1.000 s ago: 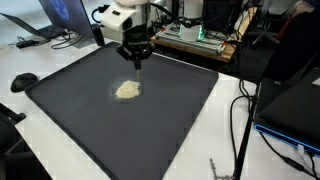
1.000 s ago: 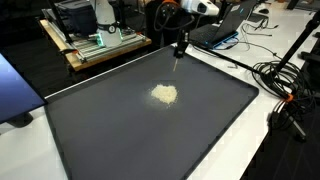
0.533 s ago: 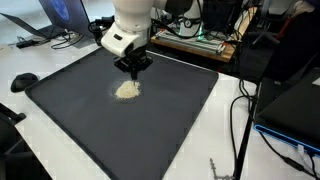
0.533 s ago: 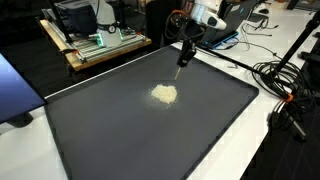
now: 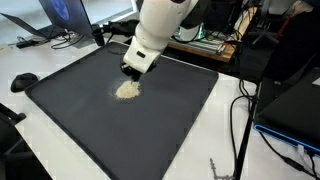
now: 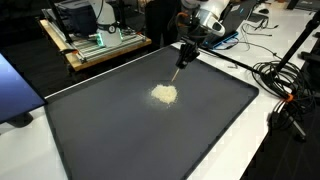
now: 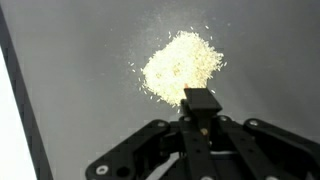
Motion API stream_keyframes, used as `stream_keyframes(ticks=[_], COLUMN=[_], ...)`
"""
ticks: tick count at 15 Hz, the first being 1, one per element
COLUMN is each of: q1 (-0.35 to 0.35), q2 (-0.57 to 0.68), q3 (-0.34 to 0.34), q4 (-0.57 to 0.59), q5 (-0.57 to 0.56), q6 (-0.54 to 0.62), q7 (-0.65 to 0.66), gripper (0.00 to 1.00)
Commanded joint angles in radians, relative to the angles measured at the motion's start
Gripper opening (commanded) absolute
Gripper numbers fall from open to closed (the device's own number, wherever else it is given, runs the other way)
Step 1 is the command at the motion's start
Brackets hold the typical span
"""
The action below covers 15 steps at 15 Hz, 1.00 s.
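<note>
A small pile of pale grains (image 5: 127, 89) lies near the middle of a large dark mat (image 5: 150, 135); both exterior views show it (image 6: 164, 94). My gripper (image 5: 133, 72) hangs some way above the mat, close beside the pile on its far side (image 6: 183, 60). In the wrist view the two fingers (image 7: 200, 100) are pressed together with a thin wooden stick between them, and their tip appears at the near edge of the pile (image 7: 180, 65). Loose grains are scattered around the pile.
The mat (image 6: 130, 140) covers most of a white table (image 7: 10, 120). A laptop (image 5: 60, 15) and a black mouse (image 5: 22, 80) are by one edge. A wooden board with electronics (image 6: 100, 45) stands behind the mat. Cables (image 6: 280, 80) lie beside it.
The arm has swung and tilted, and the shut gripper has moved lower and nearer to the pile. The pile has not moved.
</note>
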Motion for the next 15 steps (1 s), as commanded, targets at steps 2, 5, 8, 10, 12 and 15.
stream_keyframes(ticks=[2, 5, 8, 10, 12, 15], q1=[-0.019, -0.057, -0.058, -0.060, -0.060, -0.067], q2=[-0.108, -0.174, -0.098, -0.091, -0.086, -0.082], q3=[0.046, 0.083, 0.101, 0.102, 0.102, 0.110], q4=[-0.201, -0.328, -0.229, -0.217, -0.214, -0.216], q5=[-0.210, -0.308, -0.260, -0.260, -0.278, -0.281], q6=[0.076, 0.193, 0.115, 0.113, 0.127, 0.140], q7=[0.045, 0.003, 0.035, 0.034, 0.030, 0.006], gripper=[0.03, 0.03, 0.12, 0.12, 0.03, 0.03])
